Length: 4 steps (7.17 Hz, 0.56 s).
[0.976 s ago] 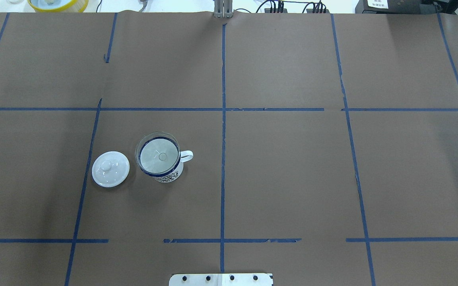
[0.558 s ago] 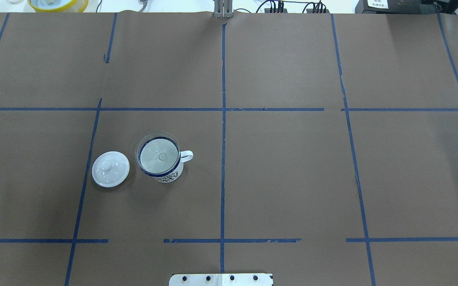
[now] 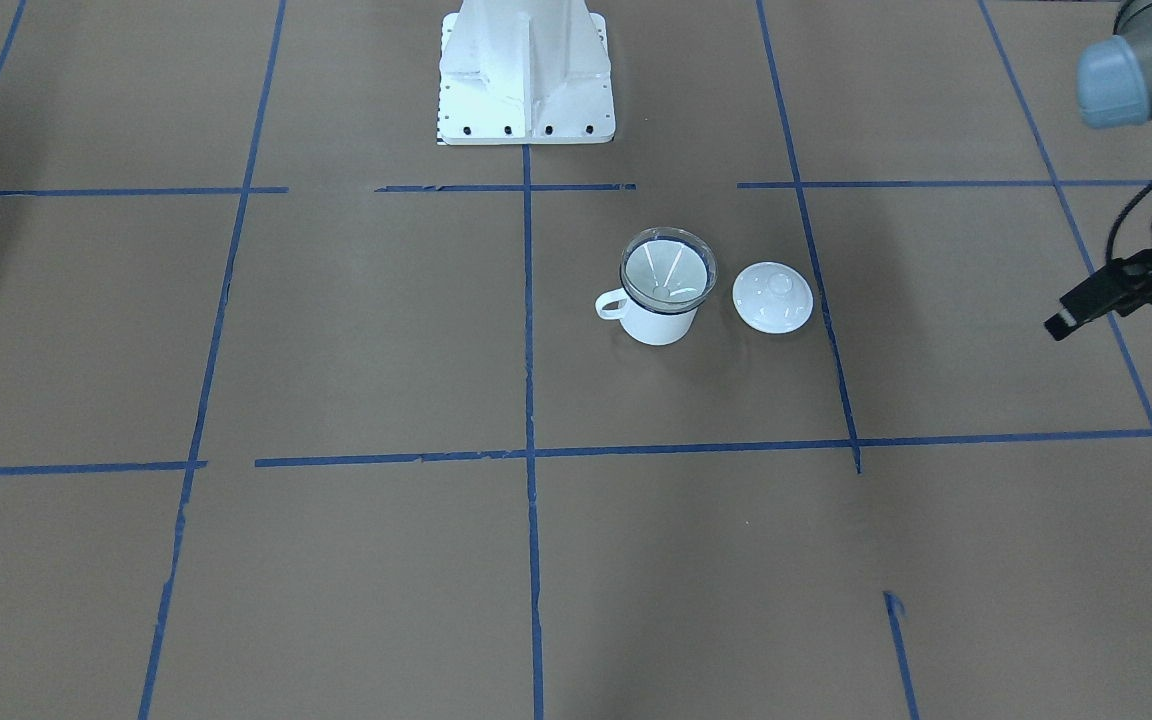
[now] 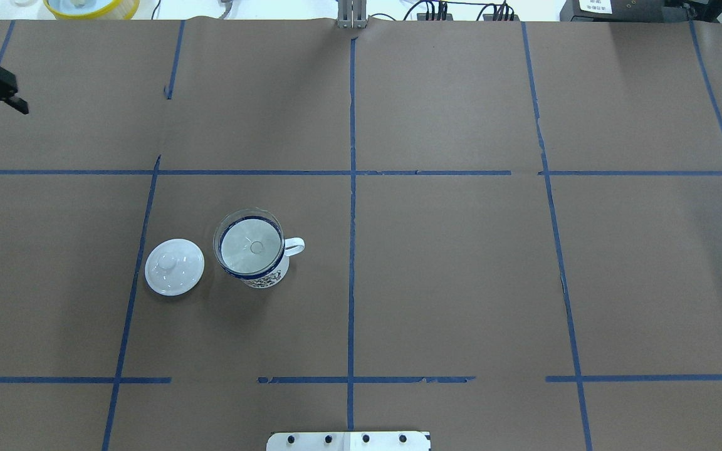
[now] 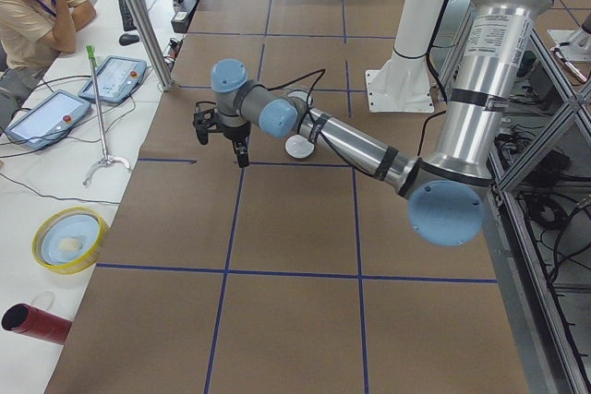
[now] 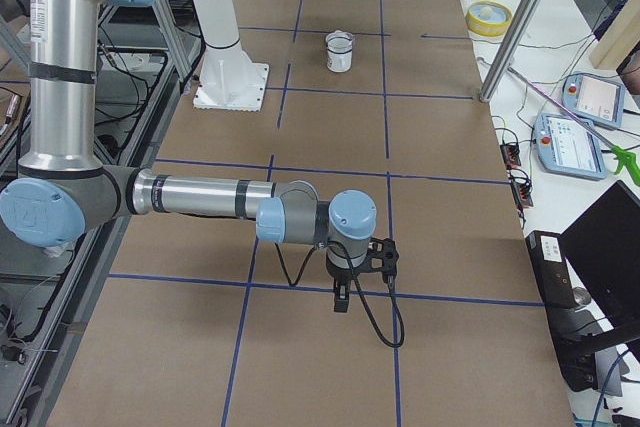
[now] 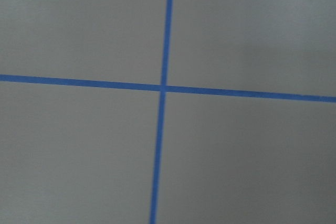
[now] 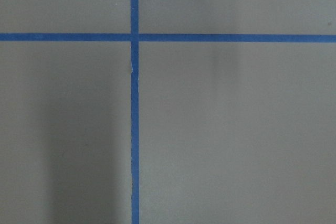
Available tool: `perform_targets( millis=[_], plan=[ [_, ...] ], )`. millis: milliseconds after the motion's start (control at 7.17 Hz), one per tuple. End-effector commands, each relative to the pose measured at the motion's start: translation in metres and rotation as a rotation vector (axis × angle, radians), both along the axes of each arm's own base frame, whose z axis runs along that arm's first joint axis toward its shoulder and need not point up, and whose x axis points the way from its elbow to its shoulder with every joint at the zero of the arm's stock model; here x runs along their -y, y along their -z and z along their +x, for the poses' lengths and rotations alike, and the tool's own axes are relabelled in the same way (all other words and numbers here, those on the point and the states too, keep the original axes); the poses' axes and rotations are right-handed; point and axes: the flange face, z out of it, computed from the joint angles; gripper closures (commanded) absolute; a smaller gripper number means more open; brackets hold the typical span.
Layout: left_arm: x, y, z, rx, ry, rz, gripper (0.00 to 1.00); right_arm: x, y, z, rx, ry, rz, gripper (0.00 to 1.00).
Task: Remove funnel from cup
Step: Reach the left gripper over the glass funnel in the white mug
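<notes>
Nearest the robot's base, we count one white enamel mug with a dark blue rim [image 4: 268, 277], upright, and one clear plastic funnel [image 4: 251, 246] seated in its mouth, spout hidden inside. One white round knobbed lid [image 4: 174, 266] lies just beside it. Farther out, the left gripper [image 5: 220, 143] is cut off at the overhead edge, fingers [image 4: 7, 99] apart, empty. The right gripper [image 6: 365, 282] is open.

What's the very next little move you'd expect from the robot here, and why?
Probably swing the left end effector across toward the cup. The funnel sits in the cup's mouth with nothing touching it, and that end effector hangs far off to the side, so it must close the distance before any grasp.
</notes>
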Motion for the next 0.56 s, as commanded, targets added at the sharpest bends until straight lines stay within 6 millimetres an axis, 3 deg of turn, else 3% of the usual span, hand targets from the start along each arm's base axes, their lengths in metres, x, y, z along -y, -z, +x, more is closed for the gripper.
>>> perform_targets(
  millis=[0,279,418],
  plan=[
    [0.000,0.071,0.086,-0.042,0.097,-0.143,0.00,0.000,0.000,0.000,0.000,0.000,0.000,0.00],
    [-0.010,0.136,0.152,-0.011,0.145,-0.321,0.00,0.000,0.000,0.000,0.000,0.000,0.000,0.00],
    [-0.020,0.167,0.174,-0.015,0.192,-0.390,0.00,0.000,0.000,0.000,0.000,0.000,0.000,0.00]
  ],
)
